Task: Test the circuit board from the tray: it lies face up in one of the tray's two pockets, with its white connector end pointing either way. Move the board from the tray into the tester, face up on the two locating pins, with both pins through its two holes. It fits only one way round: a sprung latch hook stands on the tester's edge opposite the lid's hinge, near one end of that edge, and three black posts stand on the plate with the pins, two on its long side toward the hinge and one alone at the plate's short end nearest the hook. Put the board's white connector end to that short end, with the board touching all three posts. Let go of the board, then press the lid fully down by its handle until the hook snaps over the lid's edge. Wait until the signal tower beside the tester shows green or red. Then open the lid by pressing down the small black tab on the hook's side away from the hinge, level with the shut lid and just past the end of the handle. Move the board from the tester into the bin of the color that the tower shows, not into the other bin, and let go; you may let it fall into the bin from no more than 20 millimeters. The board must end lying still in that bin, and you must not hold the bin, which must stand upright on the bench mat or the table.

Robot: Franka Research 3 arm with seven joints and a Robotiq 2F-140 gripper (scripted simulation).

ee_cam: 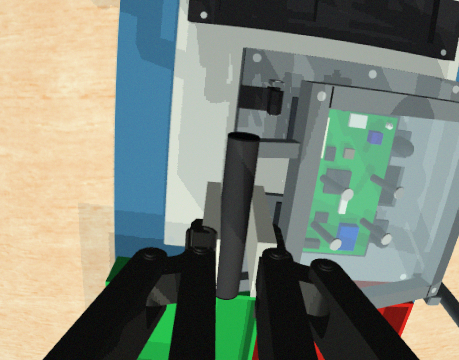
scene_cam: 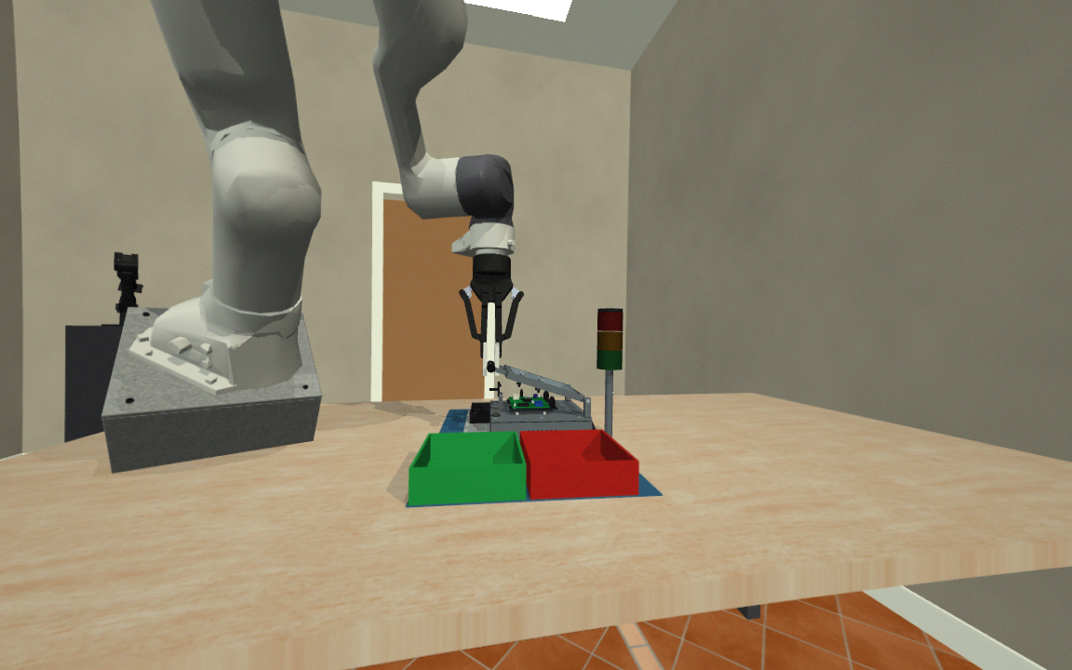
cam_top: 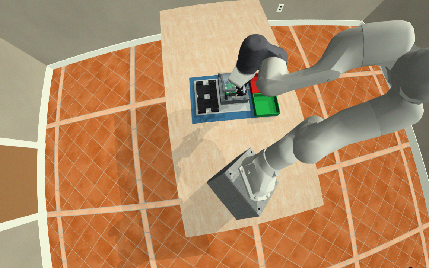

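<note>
My gripper (ee_cam: 233, 205) is shut on the dark round handle (ee_cam: 237, 200) of the tester's clear lid (ee_cam: 372, 187). In the side view the gripper (scene_cam: 489, 341) points straight down. There the lid (scene_cam: 540, 381) slopes at a low angle, its handle end a little higher than its hinge end. The green circuit board (ee_cam: 352, 180) lies face up on the tester's plate under the lid, and it also shows in the overhead view (cam_top: 229, 87). The signal tower (scene_cam: 609, 337) stands beside the tester; none of its lamps looks bright.
The black tray (cam_top: 206, 95) lies on the blue mat left of the tester (cam_top: 231, 93). The green bin (scene_cam: 464, 470) and the red bin (scene_cam: 580, 466) stand side by side on the mat's near edge. The robot's base block (scene_cam: 210, 399) stands on the table at the left.
</note>
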